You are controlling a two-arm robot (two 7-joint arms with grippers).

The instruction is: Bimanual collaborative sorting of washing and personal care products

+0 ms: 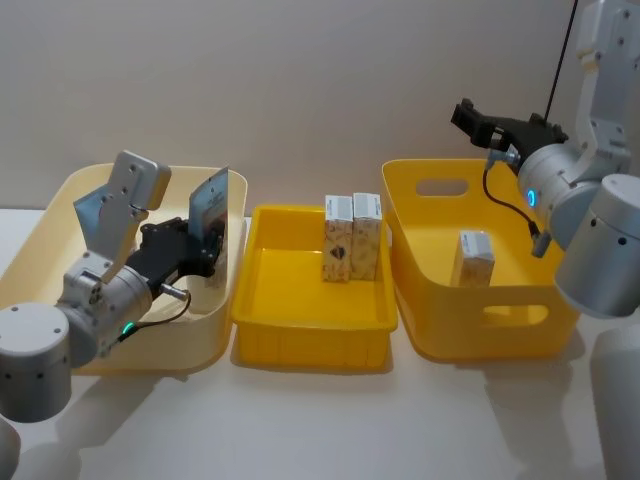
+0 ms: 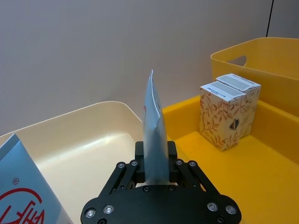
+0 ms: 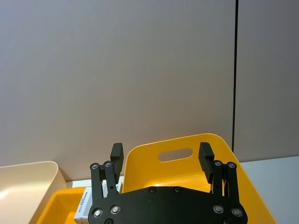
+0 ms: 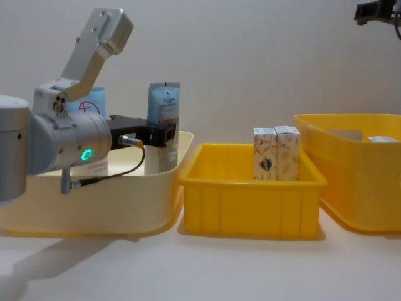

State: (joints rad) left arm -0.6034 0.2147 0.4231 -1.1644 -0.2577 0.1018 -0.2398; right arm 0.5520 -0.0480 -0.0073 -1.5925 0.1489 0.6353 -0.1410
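My left gripper [image 1: 205, 250] is shut on a pale blue-white squeeze tube [image 1: 210, 205], held upright in the right end of the cream tub [image 1: 200, 335]. The left wrist view shows the tube [image 2: 154, 135] edge-on, clamped between the jaws of the left gripper [image 2: 155, 161]. A second tube with a red circle logo [image 2: 21, 198] stands in the same tub. Two patterned cream cartons [image 1: 337, 248] [image 1: 367, 232] stand in the middle yellow tray [image 1: 310, 335]. A third carton [image 1: 472, 258] sits in the right yellow tub [image 1: 480, 335]. My right gripper [image 1: 470, 118] hangs open and empty, high above that tub's back rim.
The three containers stand side by side on a white table, nearly touching. A plain wall rises close behind them. A black cable hangs by the right arm. Bare table lies in front of the containers.
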